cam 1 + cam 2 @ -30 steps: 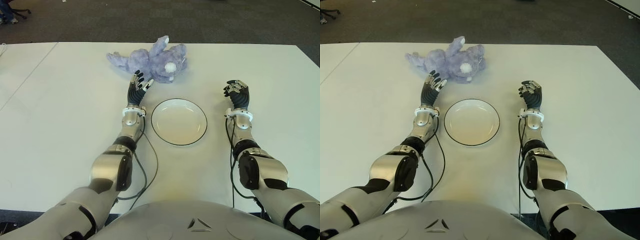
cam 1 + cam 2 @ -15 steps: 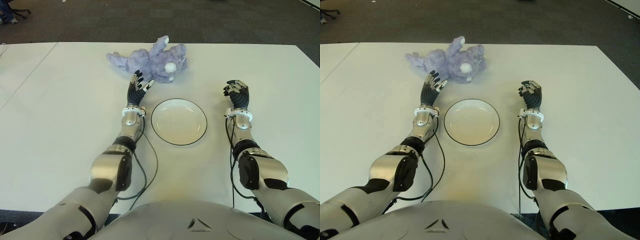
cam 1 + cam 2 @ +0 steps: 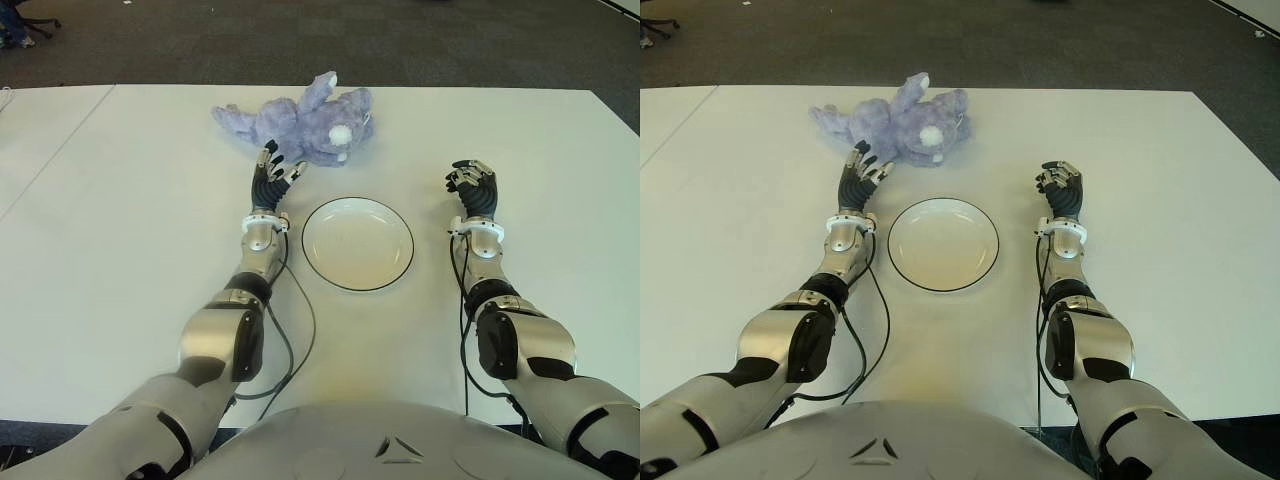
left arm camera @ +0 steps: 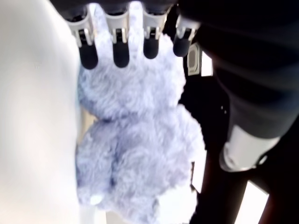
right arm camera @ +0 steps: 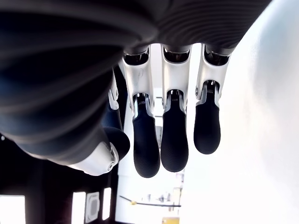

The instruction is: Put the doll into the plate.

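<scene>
Bright, even overhead light, soft shadows.
The white table point(image 3: 120, 230) nearly blows out in both wrist views; the left wrist view shows the doll point(image 4: 135, 154) soft-focused, fingertips point(image 5: 174, 140) close and dark.

No readable text, label, brand name or number showed in any view. The only mark was a small embossed triangular emblem point(image 3: 394, 447) on the robot's chest shell, which carried no letters. In the left wrist view a small pale tag point(image 4: 192, 56) showed beside the plush doll point(image 4: 135, 154), possibly a sewn label, but it was too blurred to read
</scene>
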`<state>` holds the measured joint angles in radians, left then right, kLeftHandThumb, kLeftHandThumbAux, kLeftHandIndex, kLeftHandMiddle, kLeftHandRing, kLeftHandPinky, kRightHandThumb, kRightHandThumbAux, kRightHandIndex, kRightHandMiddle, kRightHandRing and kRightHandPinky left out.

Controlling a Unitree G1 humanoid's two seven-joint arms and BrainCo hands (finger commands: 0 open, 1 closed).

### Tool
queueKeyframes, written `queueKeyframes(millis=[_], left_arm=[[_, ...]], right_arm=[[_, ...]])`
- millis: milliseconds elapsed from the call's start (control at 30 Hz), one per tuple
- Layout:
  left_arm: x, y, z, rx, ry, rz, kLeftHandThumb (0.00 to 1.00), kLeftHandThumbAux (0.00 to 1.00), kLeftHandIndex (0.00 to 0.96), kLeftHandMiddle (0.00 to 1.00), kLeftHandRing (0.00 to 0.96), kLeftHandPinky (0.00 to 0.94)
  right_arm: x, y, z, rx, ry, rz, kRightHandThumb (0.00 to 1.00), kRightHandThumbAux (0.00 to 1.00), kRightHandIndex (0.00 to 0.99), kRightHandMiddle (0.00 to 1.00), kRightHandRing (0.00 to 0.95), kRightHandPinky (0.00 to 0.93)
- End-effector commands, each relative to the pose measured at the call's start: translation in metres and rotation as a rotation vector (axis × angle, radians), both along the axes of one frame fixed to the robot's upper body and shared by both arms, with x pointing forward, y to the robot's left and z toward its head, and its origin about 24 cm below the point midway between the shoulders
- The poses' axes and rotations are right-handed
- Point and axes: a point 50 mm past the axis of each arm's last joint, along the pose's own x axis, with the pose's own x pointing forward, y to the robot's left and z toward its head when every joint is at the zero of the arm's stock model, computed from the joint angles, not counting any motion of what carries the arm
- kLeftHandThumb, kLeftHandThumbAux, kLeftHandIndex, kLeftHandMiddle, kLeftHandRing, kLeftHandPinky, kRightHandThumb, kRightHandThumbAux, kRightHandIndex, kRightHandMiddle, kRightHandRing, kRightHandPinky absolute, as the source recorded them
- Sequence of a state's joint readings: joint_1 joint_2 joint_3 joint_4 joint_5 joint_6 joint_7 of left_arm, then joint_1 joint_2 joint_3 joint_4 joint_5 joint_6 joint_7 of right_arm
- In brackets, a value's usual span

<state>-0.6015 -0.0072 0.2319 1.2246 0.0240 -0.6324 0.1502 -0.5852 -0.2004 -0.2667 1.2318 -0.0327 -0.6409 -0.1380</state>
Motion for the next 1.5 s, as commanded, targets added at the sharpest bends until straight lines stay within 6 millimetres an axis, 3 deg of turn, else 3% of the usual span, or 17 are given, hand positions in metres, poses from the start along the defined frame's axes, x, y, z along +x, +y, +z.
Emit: queueKeyframes(millis=[33, 300, 667, 1000, 1267, 1333, 1500], left_arm=[[-0.033, 0.036, -0.038, 0.026, 0.165, 0.223, 0.189, 0.611, 0.000, 0.024, 0.061, 0.084], [-0.010, 0.053, 0.001, 0.194, -0.008, 0.351, 0.169, 0.511, 0.000, 0.000, 0.004, 0.030], [0.006, 0.063, 0.041, 0.583, -0.204, 0.472, 0.165, 0.433, 0.000, 0.000, 0.000, 0.000], [0.023, 0.076, 0.092, 0.861, -0.456, 0.602, 0.242, 0.355, 0.000, 0.000, 0.000, 0.000], [0.033, 0.079, 0.112, 0.975, -0.506, 0.537, 0.264, 0.319, 0.000, 0.000, 0.000, 0.000], [0.039, 0.079, 0.120, 1.030, -0.504, 0.481, 0.311, 0.218, 0.000, 0.000, 0.000, 0.000], [0.050, 0.081, 0.134, 1.200, -0.480, 0.350, 0.305, 0.233, 0.000, 0.000, 0.000, 0.000]], right_arm=[[-0.079, 0.022, -0.099, 0.149, 0.446, -0.020, 0.689, 0.728, 0.424, 0.581, 0.591, 0.542], [-0.079, 0.023, -0.099, 0.149, 0.444, -0.025, 0.690, 0.727, 0.425, 0.583, 0.588, 0.541], [-0.078, 0.025, -0.098, 0.138, 0.443, -0.024, 0.690, 0.726, 0.426, 0.586, 0.587, 0.544], [-0.077, 0.026, -0.098, 0.153, 0.445, -0.025, 0.692, 0.727, 0.424, 0.582, 0.588, 0.542], [-0.077, 0.028, -0.098, 0.155, 0.445, -0.029, 0.692, 0.727, 0.425, 0.585, 0.592, 0.544], [-0.077, 0.028, -0.098, 0.155, 0.449, -0.024, 0.693, 0.726, 0.425, 0.584, 0.590, 0.522], [-0.076, 0.028, -0.099, 0.161, 0.456, -0.015, 0.691, 0.727, 0.424, 0.579, 0.584, 0.530]])
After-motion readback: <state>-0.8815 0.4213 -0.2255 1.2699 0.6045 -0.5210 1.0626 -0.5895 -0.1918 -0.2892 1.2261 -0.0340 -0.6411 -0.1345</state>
